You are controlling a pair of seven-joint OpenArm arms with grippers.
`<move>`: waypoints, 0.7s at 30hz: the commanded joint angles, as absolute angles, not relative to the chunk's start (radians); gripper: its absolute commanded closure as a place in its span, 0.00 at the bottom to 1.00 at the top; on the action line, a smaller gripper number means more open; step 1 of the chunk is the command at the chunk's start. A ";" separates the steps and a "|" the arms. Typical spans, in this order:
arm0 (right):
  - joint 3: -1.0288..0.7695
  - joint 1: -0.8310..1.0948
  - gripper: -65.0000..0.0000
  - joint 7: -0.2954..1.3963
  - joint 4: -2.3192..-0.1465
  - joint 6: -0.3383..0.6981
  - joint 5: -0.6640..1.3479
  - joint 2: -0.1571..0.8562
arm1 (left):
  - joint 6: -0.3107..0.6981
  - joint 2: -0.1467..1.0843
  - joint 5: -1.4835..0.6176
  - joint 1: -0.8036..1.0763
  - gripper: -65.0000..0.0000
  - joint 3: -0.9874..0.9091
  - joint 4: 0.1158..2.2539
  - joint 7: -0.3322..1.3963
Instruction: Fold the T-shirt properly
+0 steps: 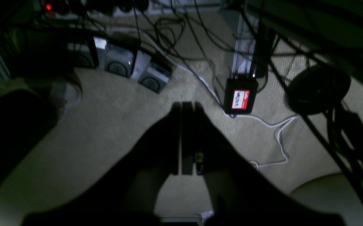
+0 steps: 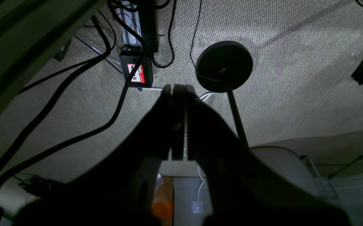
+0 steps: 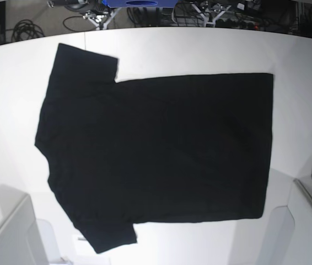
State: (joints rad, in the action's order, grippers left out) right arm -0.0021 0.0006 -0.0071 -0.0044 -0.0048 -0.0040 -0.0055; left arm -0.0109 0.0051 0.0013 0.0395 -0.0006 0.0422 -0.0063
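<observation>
The black T-shirt (image 3: pixel 156 149) lies spread flat on the white table (image 3: pixel 200 49), plain side up. Its sleeves, at the left end, point to the back and to the front, and its straight hem is at the right. No print shows. My left gripper (image 1: pixel 186 105) shows in the left wrist view with its fingers pressed together and nothing between them, over carpeted floor. My right gripper (image 2: pixel 178 88) shows in the right wrist view, also shut and empty over the floor. The T-shirt shows in neither wrist view. In the base view only arm parts appear, at the bottom corners, off the cloth.
Under the grippers are carpet, several black cables, a black box with a red label (image 1: pixel 240 99) and a round black stand base (image 2: pixel 224 66). White arm links sit at the base view's bottom left (image 3: pixel 12 237) and bottom right (image 3: pixel 305 221).
</observation>
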 commanded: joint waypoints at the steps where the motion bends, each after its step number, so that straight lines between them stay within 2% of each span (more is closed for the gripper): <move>1: -0.002 0.005 1.00 -0.007 -0.004 0.007 0.001 -0.008 | -0.007 0.004 0.010 0.045 1.00 0.004 0.047 -0.002; 6: -0.002 0.041 0.97 -0.001 -0.039 0.007 0.001 -0.013 | -0.007 0.008 0.002 0.076 0.99 -0.005 0.077 -0.002; 10: -0.001 0.051 0.68 0.001 -0.042 0.005 0.001 -0.013 | -0.007 0.010 0.001 0.124 0.99 -0.007 0.173 0.001; 12: 0.002 0.071 0.60 -0.005 -0.053 0.007 -0.002 -0.013 | -0.007 0.010 0.001 0.133 0.99 -0.008 0.186 0.001; 13: 0.002 0.077 0.60 -0.007 -0.056 0.008 -0.004 -0.013 | -0.007 0.010 0.001 0.137 0.99 -0.008 0.186 0.001; 15: 0.002 0.085 0.65 -0.002 -0.081 0.008 -0.004 -0.012 | -0.007 0.007 0.001 0.151 0.99 -0.008 0.186 0.001; 16: 0.002 0.085 0.73 -0.002 -0.082 0.008 -0.004 -0.012 | -0.007 0.005 0.001 0.153 0.99 -0.008 0.188 0.001; 18: 0.002 0.085 1.00 -0.004 -0.084 0.008 -0.002 -0.012 | -0.007 0.004 0.001 0.154 0.99 -0.008 0.188 0.001; 21: -0.001 0.085 1.00 -0.005 -0.085 0.008 -0.001 -0.012 | -0.007 0.004 0.001 0.148 0.99 -0.010 0.188 0.001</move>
